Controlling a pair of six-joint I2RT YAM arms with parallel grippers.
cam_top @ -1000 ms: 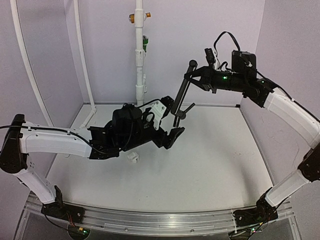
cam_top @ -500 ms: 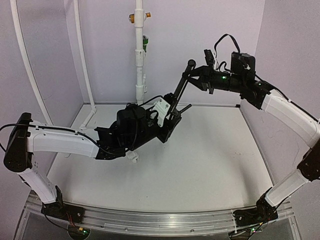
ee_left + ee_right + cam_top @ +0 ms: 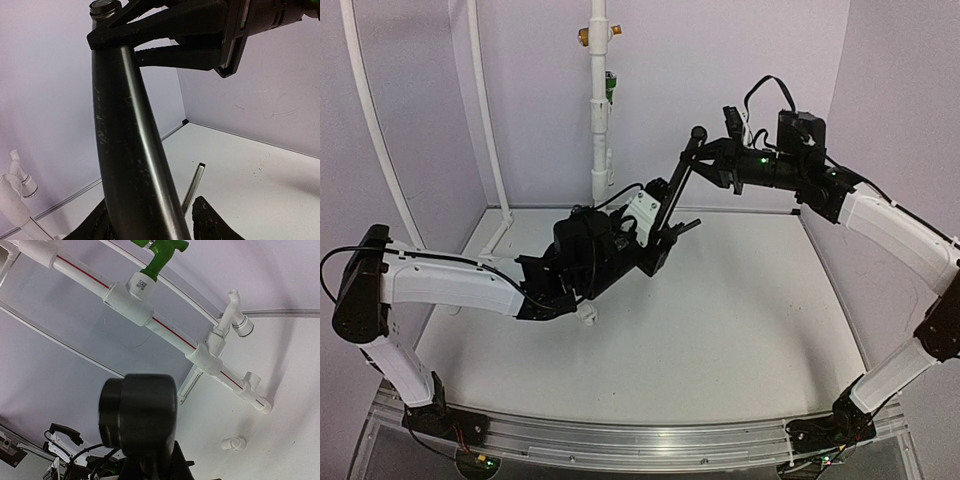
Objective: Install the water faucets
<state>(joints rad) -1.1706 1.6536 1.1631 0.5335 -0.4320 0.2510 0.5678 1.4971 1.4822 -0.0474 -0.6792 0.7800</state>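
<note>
My right gripper (image 3: 693, 155) is clamped on the faucet (image 3: 677, 192) top, high over the table (image 3: 750, 330) far edge. My left gripper (image 3: 660, 242) straddles its lower stem, and I can't tell if it's gripping. There's open room toward the near edge.

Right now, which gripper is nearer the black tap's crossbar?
Left. The left gripper straddles the black tap just beside the crossbar; the right gripper clamps its far top end.

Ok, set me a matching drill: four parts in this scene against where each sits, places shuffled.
1 black tap
2 green valve
3 orange fitting
4 loose white fitting

A lying on the table
B near the top of the white pipe
C gripped at its top end by the right claw
D partway up the pipe

Pairs: 1-C, 2-D, 3-B, 4-A
</note>
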